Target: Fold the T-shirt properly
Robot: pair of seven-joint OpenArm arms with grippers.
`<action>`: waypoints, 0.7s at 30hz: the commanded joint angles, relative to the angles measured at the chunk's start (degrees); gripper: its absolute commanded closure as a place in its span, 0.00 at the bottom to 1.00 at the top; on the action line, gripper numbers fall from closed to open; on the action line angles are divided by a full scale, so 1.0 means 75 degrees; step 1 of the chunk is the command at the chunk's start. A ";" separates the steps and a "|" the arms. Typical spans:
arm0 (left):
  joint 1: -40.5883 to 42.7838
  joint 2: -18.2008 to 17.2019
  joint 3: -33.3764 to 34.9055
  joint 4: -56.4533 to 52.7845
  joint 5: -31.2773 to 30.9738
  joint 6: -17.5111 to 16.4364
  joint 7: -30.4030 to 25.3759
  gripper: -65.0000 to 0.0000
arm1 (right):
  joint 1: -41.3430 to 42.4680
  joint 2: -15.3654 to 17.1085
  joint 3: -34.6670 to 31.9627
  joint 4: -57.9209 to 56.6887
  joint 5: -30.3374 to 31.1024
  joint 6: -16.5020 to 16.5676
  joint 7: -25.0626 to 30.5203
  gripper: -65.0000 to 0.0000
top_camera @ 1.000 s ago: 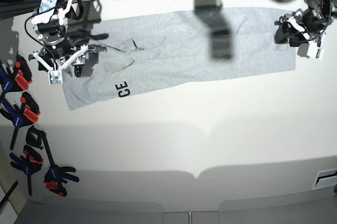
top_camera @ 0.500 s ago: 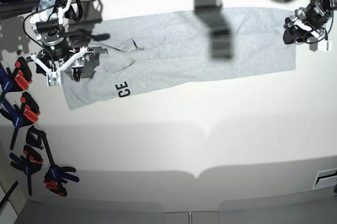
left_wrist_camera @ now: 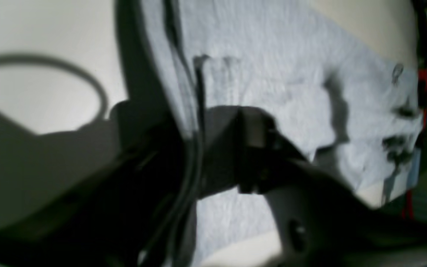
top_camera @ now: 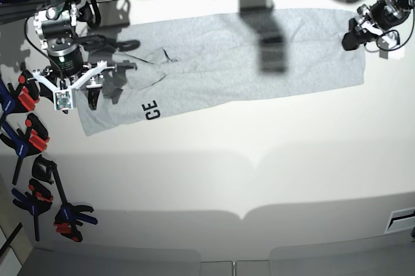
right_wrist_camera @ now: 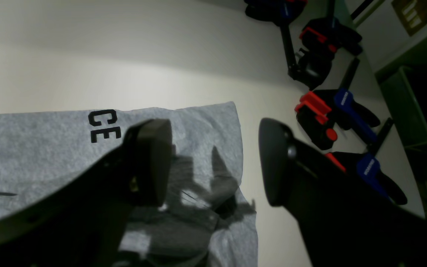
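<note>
Your T-shirt (top_camera: 227,62) lies flat on the white table (top_camera: 259,179) as a long grey band across the far half, with the black letters "CE" (top_camera: 151,110) showing near its end on the base view's left. Your right gripper (top_camera: 74,91) hangs over that end with its 2 fingers spread wide; in the right wrist view 1 dark finger (right_wrist_camera: 150,163) sits above the cloth beside the "CE" print and the other stands out past the shirt's edge over bare table, with nothing between them. Neither pad touches the fabric. Your left gripper (top_camera: 363,26) is at the opposite end of the shirt, at the middle of its short edge on the base view's right. The left wrist view is blurred and dark there: its fingers (left_wrist_camera: 258,133) are parted above the grey cloth, not pinching the hem. A row of red, blue and black clamps (top_camera: 29,140) lies along the table edge near your right arm.
</note>
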State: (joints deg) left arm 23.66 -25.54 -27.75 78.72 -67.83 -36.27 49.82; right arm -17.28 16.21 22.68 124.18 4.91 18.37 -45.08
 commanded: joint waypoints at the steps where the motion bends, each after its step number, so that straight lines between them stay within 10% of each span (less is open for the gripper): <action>1: -0.0006 -0.0131 -0.0038 0.0102 -0.0312 -0.0204 -0.0230 0.83 | 0.0058 0.0102 0.0055 0.0152 0.0029 -0.0058 0.0163 0.46; 3: -0.0023 -0.0134 -0.0038 0.0102 -0.0300 -0.0497 -0.0481 1.00 | 0.0061 0.0102 0.0055 0.0152 0.0026 -0.0058 0.0166 0.46; 12: -0.0813 -0.0204 -0.0901 0.0102 0.1562 -0.0458 -0.0650 1.00 | 0.0061 0.0102 0.0055 0.0149 0.0026 -0.0058 0.0163 0.46; 15: -0.1166 -0.0382 -0.1390 0.0105 0.2159 0.0248 -0.0370 1.00 | 0.0061 0.0102 0.0055 0.0152 0.0026 -0.0058 0.0166 0.46; 21: -0.1268 -0.0737 -0.1396 0.0522 0.1419 0.0463 0.0711 1.00 | 0.0061 0.0102 0.0055 0.0152 0.0032 -0.0058 0.0175 0.46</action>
State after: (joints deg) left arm 14.59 -29.98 -38.00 81.56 -56.10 -32.34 56.07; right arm -17.28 16.21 22.68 124.20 4.93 18.37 -45.06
